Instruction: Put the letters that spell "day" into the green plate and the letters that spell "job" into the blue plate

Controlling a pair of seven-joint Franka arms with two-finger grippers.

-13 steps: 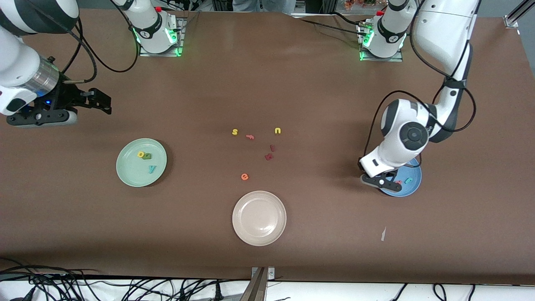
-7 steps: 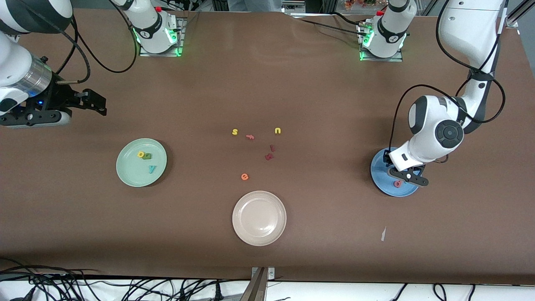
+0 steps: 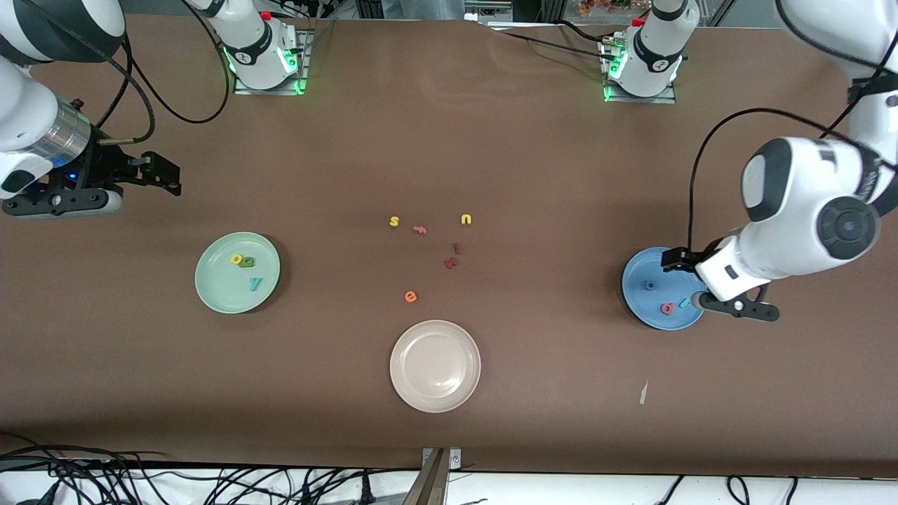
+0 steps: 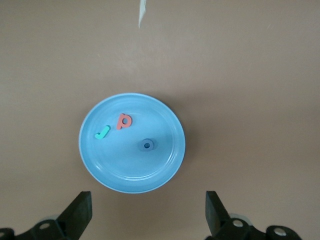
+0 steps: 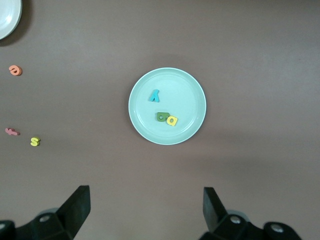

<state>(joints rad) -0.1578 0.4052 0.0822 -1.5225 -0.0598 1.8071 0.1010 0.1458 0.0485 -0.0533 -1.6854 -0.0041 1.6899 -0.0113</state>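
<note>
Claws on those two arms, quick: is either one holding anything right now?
Left claw: open, holding nothing, over the blue plate.
Right claw: open, holding nothing, up near the green plate.

A round pale mint-green plate [image 3: 237, 273] is seen flat on the desk toward the right arm's end. In it lie a yellow "a" [image 3: 236, 259] and a dark green "d" [image 3: 247, 262], touching, with a teal "y" [image 3: 255, 283] just beside them, nearer the front camera. A round blue plate [image 3: 645, 308] of the same size is seen toward the left arm's end. In it lie a blue ring "o" [image 3: 649, 286], a pinkish-red "b" [image 3: 668, 308] and a teal "j" [image 3: 684, 303], the last two close together.
</note>
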